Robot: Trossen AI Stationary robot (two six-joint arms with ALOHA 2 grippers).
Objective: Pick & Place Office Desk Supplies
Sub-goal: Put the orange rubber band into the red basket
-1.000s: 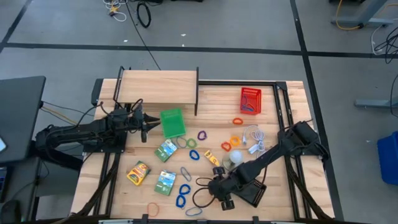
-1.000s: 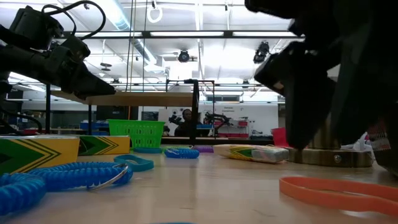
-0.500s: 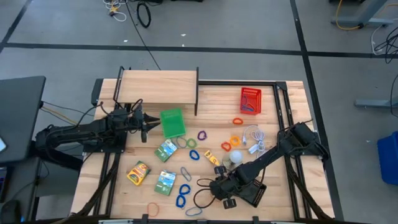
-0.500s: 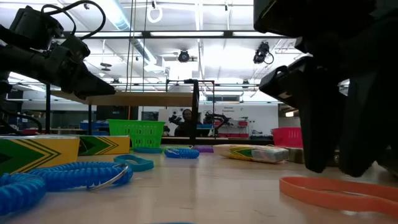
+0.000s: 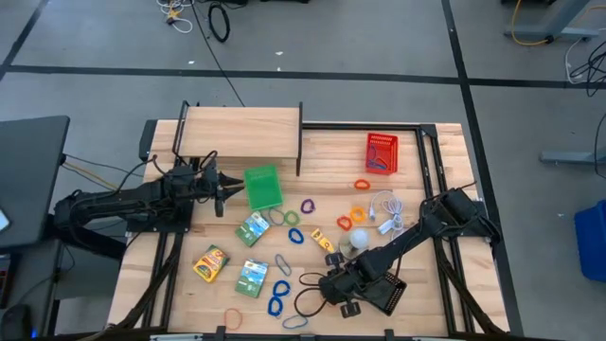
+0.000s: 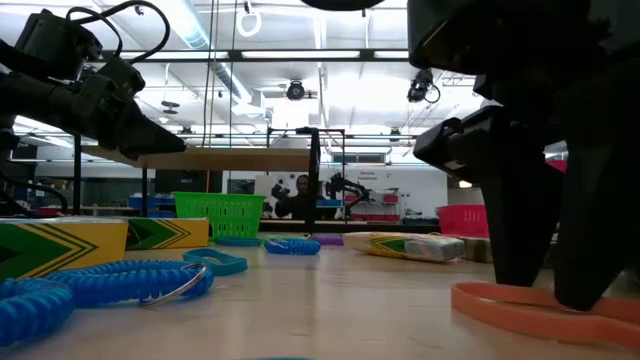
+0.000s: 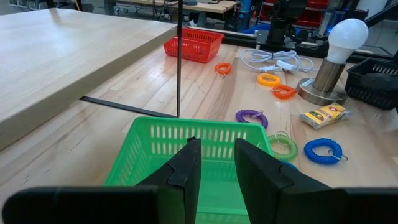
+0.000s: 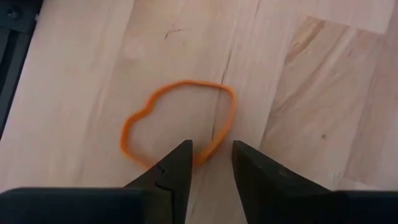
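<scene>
Two dark fingers of the right end effector stand at the front of the counter, narrowly parted with the near edge of an orange rubber band lying between their tips. The band lies flat on the wood. From the low view the fingertips come down onto the band; a second ago they stood higher and farther to the left, and the gap between them was wider. From overhead this end effector still sits near the counter's front edge, just beside the black mesh basket.

Next come blue coiled loops and three green and yellow packets; their print is too small to read. More coloured loops lie scattered toward the middle.

Farther back, the left end effector hovers just beside the green basket, its fingers a narrow gap apart and holding nothing; it has not moved. The red basket sits near the far right. Beyond the counter a person shows in the room.
</scene>
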